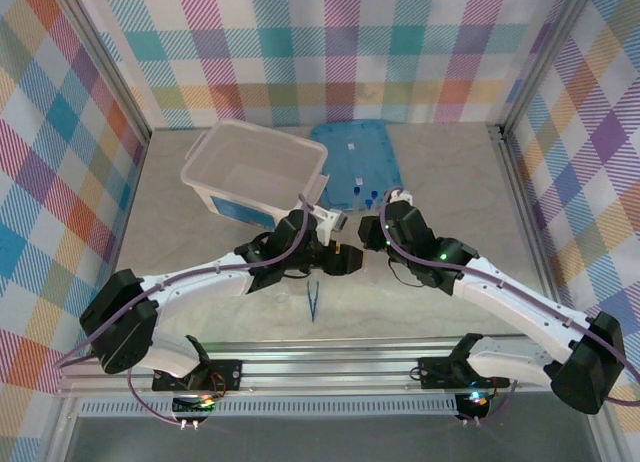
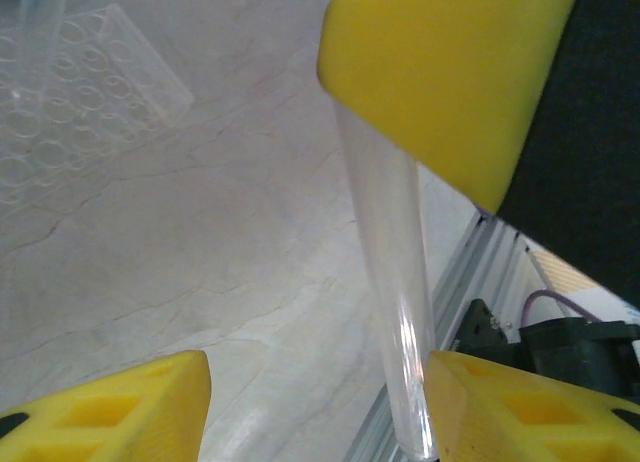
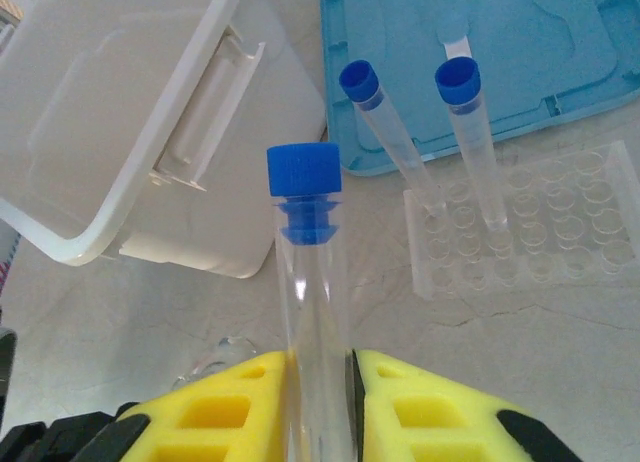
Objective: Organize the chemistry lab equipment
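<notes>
Right pincer is clamped on an upright clear tube with a blue cap. Left pincer has its yellow fingers wide apart, and the tube's lower end sits just beside one of them. A second capped tube and a third capped tube stand tilted in a clear well rack, beside the blue lid. Dark-blue tweezers lie on the bench between the two arms.
</notes>
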Robot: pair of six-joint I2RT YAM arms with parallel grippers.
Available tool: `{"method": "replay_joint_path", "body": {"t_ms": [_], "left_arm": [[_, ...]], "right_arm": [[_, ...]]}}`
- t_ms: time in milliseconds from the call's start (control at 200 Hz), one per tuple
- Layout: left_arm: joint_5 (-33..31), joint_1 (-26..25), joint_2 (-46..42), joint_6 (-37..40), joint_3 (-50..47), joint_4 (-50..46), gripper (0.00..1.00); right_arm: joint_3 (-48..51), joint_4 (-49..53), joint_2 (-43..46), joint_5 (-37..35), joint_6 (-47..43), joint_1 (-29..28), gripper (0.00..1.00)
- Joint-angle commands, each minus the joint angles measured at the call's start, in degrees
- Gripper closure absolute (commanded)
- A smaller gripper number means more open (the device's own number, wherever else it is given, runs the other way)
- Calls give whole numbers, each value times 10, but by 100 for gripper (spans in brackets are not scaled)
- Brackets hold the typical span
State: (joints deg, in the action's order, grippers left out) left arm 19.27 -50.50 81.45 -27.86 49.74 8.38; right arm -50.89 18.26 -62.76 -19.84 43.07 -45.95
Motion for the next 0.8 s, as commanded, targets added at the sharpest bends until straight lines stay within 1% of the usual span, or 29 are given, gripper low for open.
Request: {"method": "replay_joint_path", "body": {"t_ms": [0,215,400,545,650,795], "left_arm": [[27,-6,15,-36,20,66,41],[55,-6,37,-68,16,112,44],[64,-6,43,-70,21,117,48],[70,-6,45,-72,24,117,54],[74,-6,43,-71,24,115,61],[77,-6,42,-69,25,111,69]], "right_arm": [[16,-37,25,20,36,1,77],[27,-44,34,-3,51,1,78],[24,-44,29,-10,52,1,78],[27,-48,26,-23,58,2,78],[27,-46,27,-35,62,2,78],[28,-46,28,-47,63,3,78]]}}
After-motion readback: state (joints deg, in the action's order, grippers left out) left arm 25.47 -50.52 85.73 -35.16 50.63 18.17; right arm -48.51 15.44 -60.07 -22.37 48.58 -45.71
